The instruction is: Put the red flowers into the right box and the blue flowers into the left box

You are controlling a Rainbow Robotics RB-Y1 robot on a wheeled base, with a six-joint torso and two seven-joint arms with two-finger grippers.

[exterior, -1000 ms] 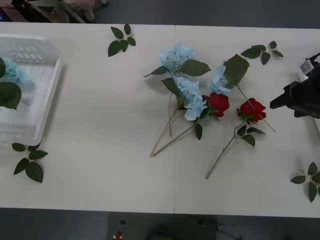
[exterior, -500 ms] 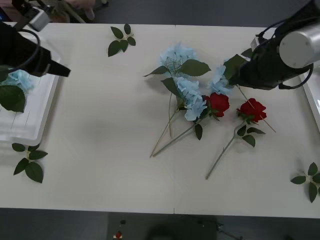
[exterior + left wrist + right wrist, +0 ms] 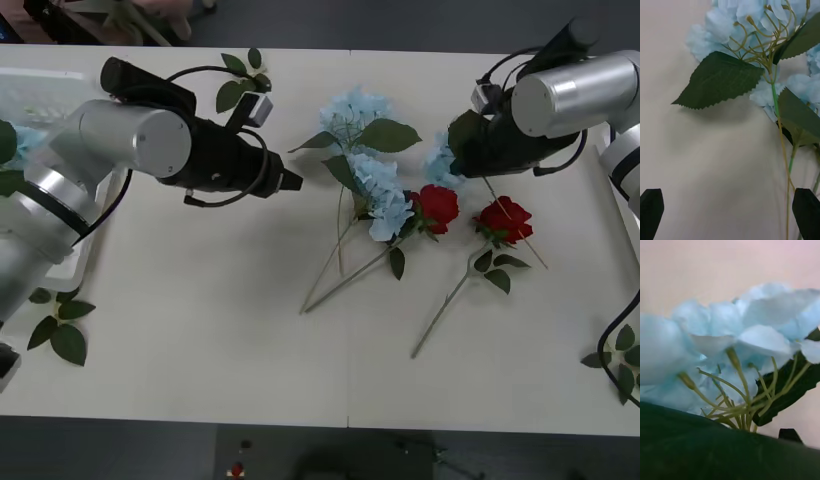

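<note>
With stems crossing just ahead of the wide-open left gripper (image 3: 729, 213), blue hydrangeas (image 3: 378, 190) risk dragging the red rose (image 3: 437, 207) along; right gripper (image 3: 462, 160) over another cluster, finger state unreadable.

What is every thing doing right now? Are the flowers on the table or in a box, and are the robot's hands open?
blue flowers: three lying on the table, none lifted.
red flowers: two lying on the table.
left box: has blue petals and a green leaf inside.
left gripper: open, next to the blue flowers.
right gripper: down at the rightmost blue flower.
</note>
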